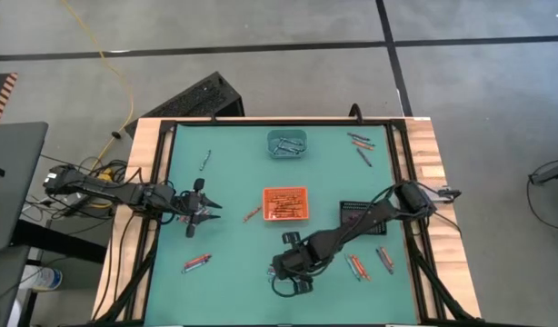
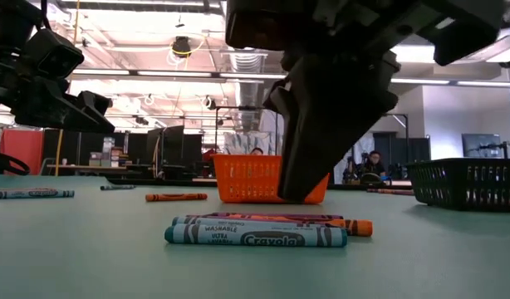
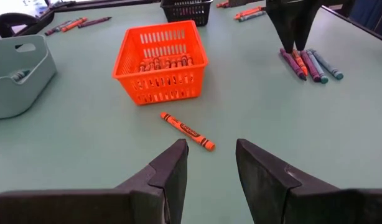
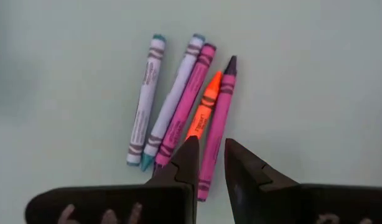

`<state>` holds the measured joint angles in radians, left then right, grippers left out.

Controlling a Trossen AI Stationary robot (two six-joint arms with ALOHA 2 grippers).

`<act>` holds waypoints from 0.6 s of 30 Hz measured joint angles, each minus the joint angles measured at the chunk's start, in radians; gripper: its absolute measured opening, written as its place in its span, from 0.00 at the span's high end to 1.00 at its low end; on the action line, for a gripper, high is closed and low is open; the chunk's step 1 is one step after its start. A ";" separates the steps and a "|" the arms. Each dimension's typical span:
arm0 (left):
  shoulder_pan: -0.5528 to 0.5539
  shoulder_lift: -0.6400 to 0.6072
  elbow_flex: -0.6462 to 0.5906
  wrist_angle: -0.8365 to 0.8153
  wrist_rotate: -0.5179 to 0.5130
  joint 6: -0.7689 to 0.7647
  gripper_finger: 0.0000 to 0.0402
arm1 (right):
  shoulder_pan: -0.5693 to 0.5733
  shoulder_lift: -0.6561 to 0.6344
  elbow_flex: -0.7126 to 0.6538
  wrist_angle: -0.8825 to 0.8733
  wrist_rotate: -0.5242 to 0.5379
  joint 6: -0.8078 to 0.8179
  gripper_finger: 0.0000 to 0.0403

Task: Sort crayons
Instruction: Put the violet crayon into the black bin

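Observation:
A bunch of several crayons (image 4: 178,112) in teal, pale blue, pink and orange lies flat on the green table; it also shows in the low view (image 2: 255,231). My right gripper (image 4: 209,155) points steeply down over the bunch's end with its fingers a little apart, open, and a pink crayon (image 4: 216,124) shows through the gap. In the high view the arm (image 1: 293,265) hides this bunch. My left gripper (image 3: 209,162) waits open at the table's left (image 1: 199,207). A lone orange crayon (image 3: 186,130) lies ahead of it.
An orange basket (image 1: 286,202) with crayons stands mid-table. A teal tray (image 1: 286,143) stands toward the far edge and a black basket (image 1: 365,218) to the right. Loose crayons lie at the near left (image 1: 195,263), the near right (image 1: 356,266) and the far right (image 1: 361,145).

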<state>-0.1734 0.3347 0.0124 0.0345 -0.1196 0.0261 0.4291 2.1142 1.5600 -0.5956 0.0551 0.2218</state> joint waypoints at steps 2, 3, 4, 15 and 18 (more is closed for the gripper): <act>0.000 0.000 0.000 0.000 0.000 0.000 0.68 | 0.001 -0.001 0.000 0.002 0.000 0.013 0.82; 0.000 0.000 0.000 0.000 0.000 0.000 0.68 | 0.000 -0.001 0.000 0.002 0.000 0.013 0.82; 0.000 0.000 0.000 0.000 0.000 0.000 0.68 | 0.000 0.001 0.000 0.002 0.000 0.013 0.82; 0.000 0.000 0.000 0.000 0.000 0.000 0.68 | 0.000 0.074 0.006 -0.013 0.013 0.016 0.82; 0.000 -0.001 0.000 0.000 0.000 0.000 0.68 | -0.008 0.075 0.005 -0.018 0.024 0.016 0.84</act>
<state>-0.1734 0.3340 0.0124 0.0345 -0.1196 0.0261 0.4209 2.1894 1.5651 -0.6137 0.0792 0.2379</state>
